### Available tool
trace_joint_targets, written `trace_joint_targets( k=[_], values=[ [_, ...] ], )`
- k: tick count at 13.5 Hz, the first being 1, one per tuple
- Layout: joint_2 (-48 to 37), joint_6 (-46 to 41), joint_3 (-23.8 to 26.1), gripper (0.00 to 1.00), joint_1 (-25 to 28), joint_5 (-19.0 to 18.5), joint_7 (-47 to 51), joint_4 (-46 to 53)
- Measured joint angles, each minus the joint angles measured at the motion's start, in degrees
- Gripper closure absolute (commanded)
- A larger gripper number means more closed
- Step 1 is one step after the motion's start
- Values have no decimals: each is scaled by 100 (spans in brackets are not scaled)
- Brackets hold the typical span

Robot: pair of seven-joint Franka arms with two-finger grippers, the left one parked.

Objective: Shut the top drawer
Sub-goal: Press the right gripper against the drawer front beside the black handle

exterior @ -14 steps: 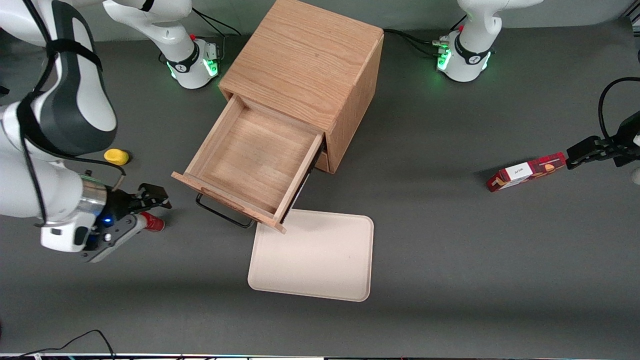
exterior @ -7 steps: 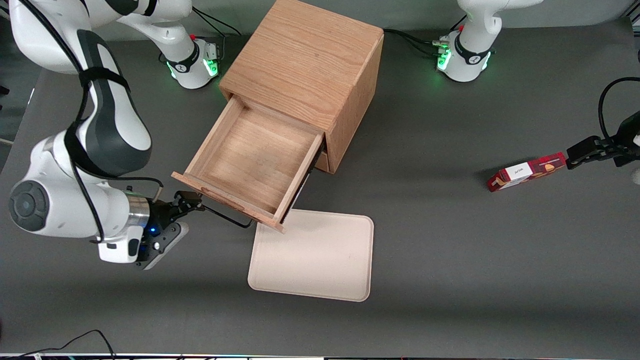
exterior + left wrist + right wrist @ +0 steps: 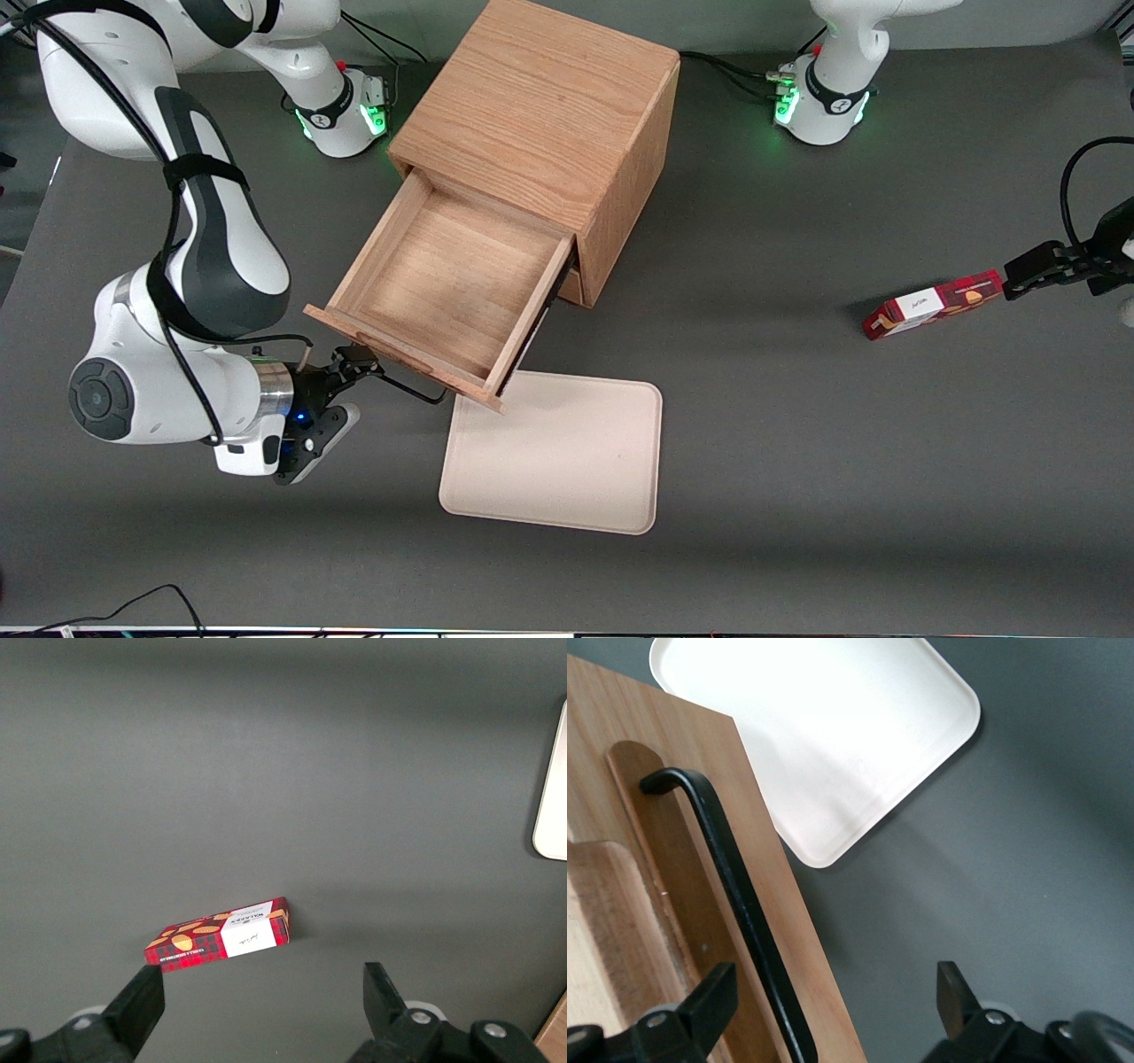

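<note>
Gripper [image 3: 361,365] up high at the working arm's end of the table, level with the drawer front, jaws spread wide in the wrist view, nothing pinched. One finger [image 3: 713,997] sitting over the wooden front panel, the other finger [image 3: 952,992] out over bare table [image 3: 797,425], the black wire handle [image 3: 735,904] running between them.

Top drawer [image 3: 447,283] pulled well out of the oak cabinet [image 3: 549,115], tray empty, front panel overhanging a corner of the cream tray [image 3: 558,456] that lies flat on the table nearer the front camera.

Likely trouble from here: pushing off-centre, near the handle's end rather than mid-panel, probably skewing the drawer on its runners and jamming it partway. Pressing on the thin wire instead of the wood, risking a slip of the finger off the rounded bar. Shoving hard with a free-standing cabinet, possibly sliding the whole box across the table instead of seating the drawer. Dropping lower, perhaps catching the lower drawer, barely visible here.

Toward the parked arm's end, a red snack box [image 3: 935,304], well apart from all of this.
</note>
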Motion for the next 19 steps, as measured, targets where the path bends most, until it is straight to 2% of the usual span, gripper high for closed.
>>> trace_joint_targets(
  k=[19],
  values=[
    [355,-19,80,0,19,0,-60,-5]
  ],
)
